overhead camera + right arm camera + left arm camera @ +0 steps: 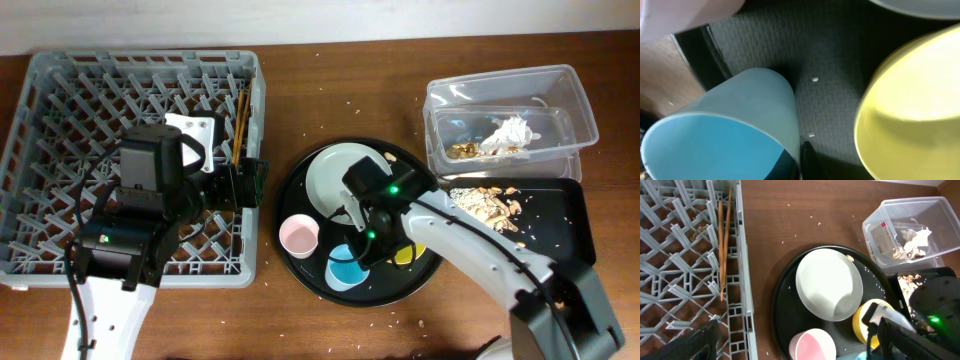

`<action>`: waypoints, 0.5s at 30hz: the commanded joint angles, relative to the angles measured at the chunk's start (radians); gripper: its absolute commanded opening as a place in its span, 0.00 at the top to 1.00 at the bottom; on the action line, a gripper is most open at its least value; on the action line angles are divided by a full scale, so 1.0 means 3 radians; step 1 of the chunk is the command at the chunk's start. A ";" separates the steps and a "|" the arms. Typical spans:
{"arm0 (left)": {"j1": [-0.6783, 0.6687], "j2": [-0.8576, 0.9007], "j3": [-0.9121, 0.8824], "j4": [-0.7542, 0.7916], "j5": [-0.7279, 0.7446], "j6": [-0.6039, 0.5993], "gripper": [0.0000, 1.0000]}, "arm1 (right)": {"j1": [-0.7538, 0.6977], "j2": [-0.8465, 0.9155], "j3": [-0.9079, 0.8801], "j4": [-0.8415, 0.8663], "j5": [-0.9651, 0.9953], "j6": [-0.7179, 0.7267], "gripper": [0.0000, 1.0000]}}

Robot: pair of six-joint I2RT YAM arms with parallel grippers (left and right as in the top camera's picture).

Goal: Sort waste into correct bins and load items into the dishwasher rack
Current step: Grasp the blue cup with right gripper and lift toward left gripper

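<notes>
The grey dishwasher rack (60, 100) fills the left. A round black tray (300, 190) holds the pale plate (335, 175), pink cup (298, 236), light-blue cup (343, 268) and yellow bowl (408, 256). My right gripper (368, 243) reaches onto this tray. In the right wrist view its fingers (797, 167) straddle the wall of the tilted light-blue cup (725, 125), beside the yellow bowl (915, 100). My left gripper (250, 185) is open and empty over the rack's right edge. White tissue (510, 132) lies in the clear tub (560, 85). Tan scraps (485, 203) lie in the black tray (570, 225).
Two brown chopsticks (240, 125) lie in the rack near its right wall, also in the left wrist view (722, 245). Golden-brown bits (462, 150) sit in the clear tub; I cannot tell foil from scraps. Small white specks dot the wooden table.
</notes>
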 commanded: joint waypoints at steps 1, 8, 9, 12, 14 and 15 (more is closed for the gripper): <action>0.0006 -0.0005 0.0053 0.0071 0.0182 -0.0095 0.01 | -0.0037 -0.0392 0.0635 -0.0336 0.0212 -0.0003 0.96; 0.0033 -0.0005 0.0053 0.0886 0.1724 -0.0570 0.01 | -0.0880 -0.0544 0.2085 -0.0858 -0.1160 -0.1039 0.96; 0.0094 -0.0005 0.0053 0.1068 0.2076 -0.0701 0.01 | -0.0978 -0.0535 0.2084 -0.0739 -0.1587 -0.1111 0.96; 0.0355 -0.0004 0.0053 0.1645 0.2978 -0.1129 0.01 | -0.1161 -0.0411 0.2084 -0.0331 -0.2752 -0.1142 0.96; 0.0371 -0.0005 0.0053 0.1848 0.3311 -0.1263 0.01 | -0.1164 -0.0336 0.2084 -0.0032 -0.3257 -0.1127 0.96; 0.0371 -0.0005 0.0053 0.1891 0.3440 -0.1277 0.01 | -0.1164 -0.0308 0.2084 0.0079 -0.3442 -0.1114 0.96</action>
